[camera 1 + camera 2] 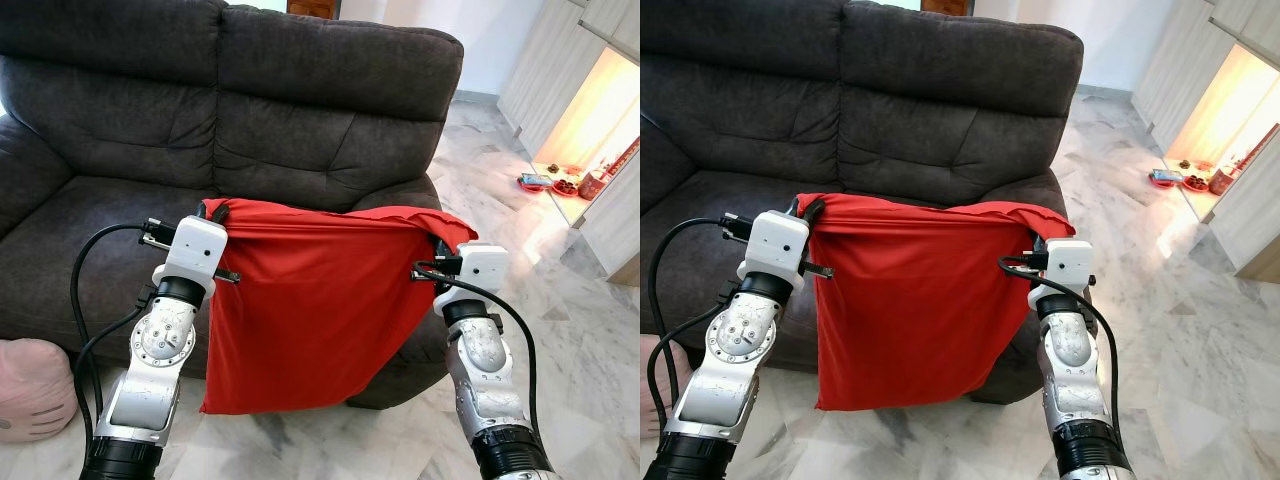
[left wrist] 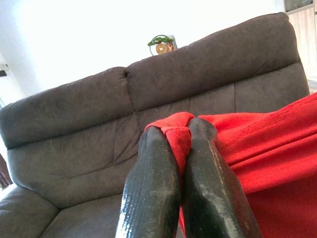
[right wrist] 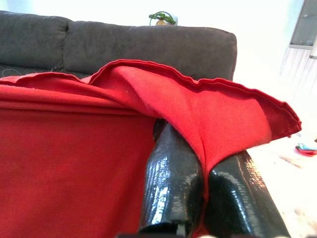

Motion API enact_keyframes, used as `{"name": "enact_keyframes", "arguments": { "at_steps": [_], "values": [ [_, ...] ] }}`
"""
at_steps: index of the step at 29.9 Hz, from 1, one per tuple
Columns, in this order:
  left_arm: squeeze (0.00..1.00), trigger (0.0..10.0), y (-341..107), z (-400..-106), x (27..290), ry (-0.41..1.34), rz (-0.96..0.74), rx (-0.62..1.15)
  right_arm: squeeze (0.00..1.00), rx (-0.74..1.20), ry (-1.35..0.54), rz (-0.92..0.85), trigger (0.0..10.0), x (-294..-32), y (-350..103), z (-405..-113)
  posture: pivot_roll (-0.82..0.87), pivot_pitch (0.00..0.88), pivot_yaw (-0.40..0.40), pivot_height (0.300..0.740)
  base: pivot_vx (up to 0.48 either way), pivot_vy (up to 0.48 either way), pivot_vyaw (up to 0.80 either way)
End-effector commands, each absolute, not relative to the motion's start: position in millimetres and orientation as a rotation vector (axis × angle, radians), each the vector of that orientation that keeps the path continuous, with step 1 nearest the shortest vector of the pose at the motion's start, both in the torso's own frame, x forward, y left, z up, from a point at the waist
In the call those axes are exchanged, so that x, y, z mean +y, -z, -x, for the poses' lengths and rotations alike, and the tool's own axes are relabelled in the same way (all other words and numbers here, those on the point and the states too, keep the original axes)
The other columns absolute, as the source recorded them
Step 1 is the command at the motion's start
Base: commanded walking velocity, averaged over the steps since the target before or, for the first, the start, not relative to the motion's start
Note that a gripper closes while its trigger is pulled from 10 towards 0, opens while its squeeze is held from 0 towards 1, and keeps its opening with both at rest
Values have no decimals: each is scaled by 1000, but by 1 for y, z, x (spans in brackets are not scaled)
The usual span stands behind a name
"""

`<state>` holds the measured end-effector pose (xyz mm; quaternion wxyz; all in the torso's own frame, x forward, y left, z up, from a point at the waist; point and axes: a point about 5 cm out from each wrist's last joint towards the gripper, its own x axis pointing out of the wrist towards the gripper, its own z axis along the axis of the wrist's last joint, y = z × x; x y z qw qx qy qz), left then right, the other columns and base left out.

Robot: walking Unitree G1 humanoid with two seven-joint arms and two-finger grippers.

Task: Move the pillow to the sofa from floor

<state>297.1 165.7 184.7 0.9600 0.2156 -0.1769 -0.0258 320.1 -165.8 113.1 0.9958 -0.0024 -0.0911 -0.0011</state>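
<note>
Left eye view, looking down from the robot's head: a flat red fabric pillow cover (image 1: 310, 310) hangs like a sheet between two silver arms, in front of a dark grey fabric two-seat sofa (image 1: 220, 130). Its top edge runs level from side to side — the long axis across the robot's front — and the cloth drops straight down, its lower corner near the white marble floor (image 1: 560, 300) without clearly touching it. The left gripper (image 2: 178, 148) is closed tight on the upper left corner, a fold of red cloth squeezed between its two black fingers. The right gripper (image 3: 203, 183) is likewise clamped on the upper right corner, with loose fabric draped over its fingers. The pillow cover hangs just before the sofa's seat front — not resting on the cushions. A pale pink plush cushion (image 1: 30, 390) sits on the floor at far left, beside the sofa.
</note>
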Motion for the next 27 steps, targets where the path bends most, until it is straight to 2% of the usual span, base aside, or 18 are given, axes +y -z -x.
{"name": "enact_keyframes", "arguments": {
  "at_steps": [1, 27],
  "values": [
    [0, 10000, -209, -294, 185, -67, -463, -445, 0, -230, 172, -27, 10000, -197, -124, -316, 217, 0, -137, 740, 244, 0, 0],
    [0, 10000, -220, -294, 184, -71, -472, -486, 0, -293, 165, -53, 10000, -196, -143, -320, 218, 0, -137, 740, 270, 0, 0]
  ]
}}
